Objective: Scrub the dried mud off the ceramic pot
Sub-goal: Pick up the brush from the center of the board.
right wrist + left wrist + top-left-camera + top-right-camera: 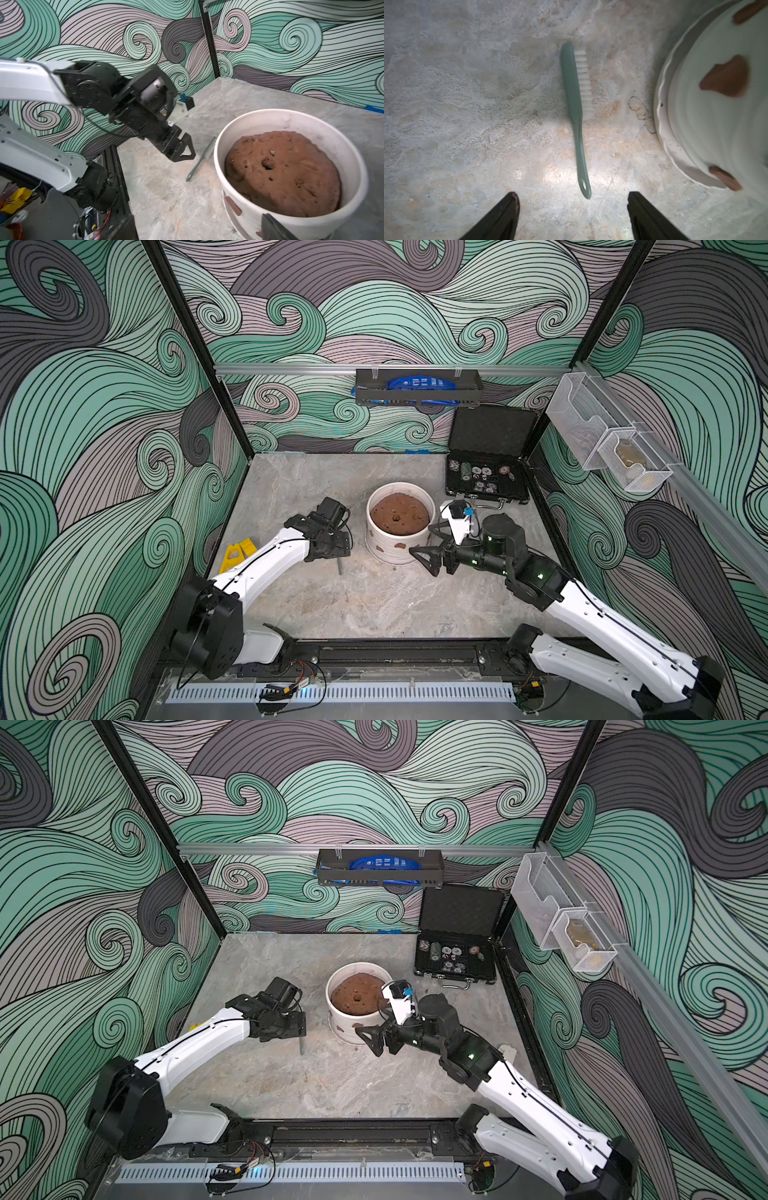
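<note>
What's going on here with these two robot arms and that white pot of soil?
The left gripper hovers open over a green scrub brush that lies on the table beside the ceramic pot; the brush is not yet picked up. The right gripper, also open, is close to the pot's wall and grips nothing. Patches of dried mud show on the ribbed wall, so scrubbing does not seem to have begun.

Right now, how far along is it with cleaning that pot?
Nothing looks scrubbed yet: reddish dried mud blotches spot the ceramic pot wall. In hand: nothing; the left gripper hangs open above the green scrub brush lying on the table beside the pot. The right gripper is open by the pot. To do: grasping the brush, all the scrubbing.
</note>
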`<state>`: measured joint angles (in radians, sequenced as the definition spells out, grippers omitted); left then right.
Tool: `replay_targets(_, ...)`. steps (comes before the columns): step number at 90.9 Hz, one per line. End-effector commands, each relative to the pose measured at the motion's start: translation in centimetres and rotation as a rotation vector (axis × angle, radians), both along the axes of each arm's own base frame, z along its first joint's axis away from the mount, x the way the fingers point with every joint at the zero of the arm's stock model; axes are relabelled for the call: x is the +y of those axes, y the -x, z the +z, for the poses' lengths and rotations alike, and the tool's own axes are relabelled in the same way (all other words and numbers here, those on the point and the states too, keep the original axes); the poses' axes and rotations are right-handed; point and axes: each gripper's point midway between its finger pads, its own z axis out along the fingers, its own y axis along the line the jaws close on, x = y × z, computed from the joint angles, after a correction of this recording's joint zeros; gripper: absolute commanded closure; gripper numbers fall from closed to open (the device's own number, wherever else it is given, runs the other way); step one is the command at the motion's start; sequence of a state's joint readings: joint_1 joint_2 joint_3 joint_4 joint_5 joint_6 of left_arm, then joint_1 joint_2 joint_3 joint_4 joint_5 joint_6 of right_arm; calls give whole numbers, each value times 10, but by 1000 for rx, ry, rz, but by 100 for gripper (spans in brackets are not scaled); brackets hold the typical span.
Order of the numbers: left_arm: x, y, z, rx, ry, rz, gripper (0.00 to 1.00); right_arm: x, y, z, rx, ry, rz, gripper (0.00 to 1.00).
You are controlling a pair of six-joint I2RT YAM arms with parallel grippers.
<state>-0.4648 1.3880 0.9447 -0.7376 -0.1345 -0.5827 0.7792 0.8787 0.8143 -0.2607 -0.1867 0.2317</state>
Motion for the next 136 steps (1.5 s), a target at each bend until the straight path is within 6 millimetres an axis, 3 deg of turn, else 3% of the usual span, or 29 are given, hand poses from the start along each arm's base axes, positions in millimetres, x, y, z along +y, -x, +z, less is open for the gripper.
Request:
replay_targets(1, 0, -19, -6, -20, -51, 52, 19, 7, 7, -10, 42, 15, -31, 2)
replay_targets(24, -9, -32, -37, 50, -104, 58, 39, 24, 25, -26, 104, -20, -8, 2)
replay_targets(49, -7, -27, -63, 109, -142, 51, 74, 17, 22, -33, 113, -23, -60, 2)
replay_targets(64, -6, -26, -64, 112, -150, 49, 99, 19, 21, -36, 122, -21, -57, 2)
replay_targets(79, -4, -26, -55, 98, -154, 49, 100, 21, 20, -32, 128, -44, -62, 1)
replay_targets(87, -3, -28, -34, 56, -142, 58, 100, 25, 19, -23, 132, -89, -60, 1)
replay_targets(96, -6, -33, 8, -18, -97, 66, 100, 32, 19, -9, 145, -150, -45, 1)
replay_targets(116, -35, -37, 121, -240, 176, 14, 100, 54, 22, 22, 144, -278, 37, 3)
replay_targets(136, -51, -36, 229, -500, 424, -6, 100, 57, 12, 56, 121, -417, 130, 11)
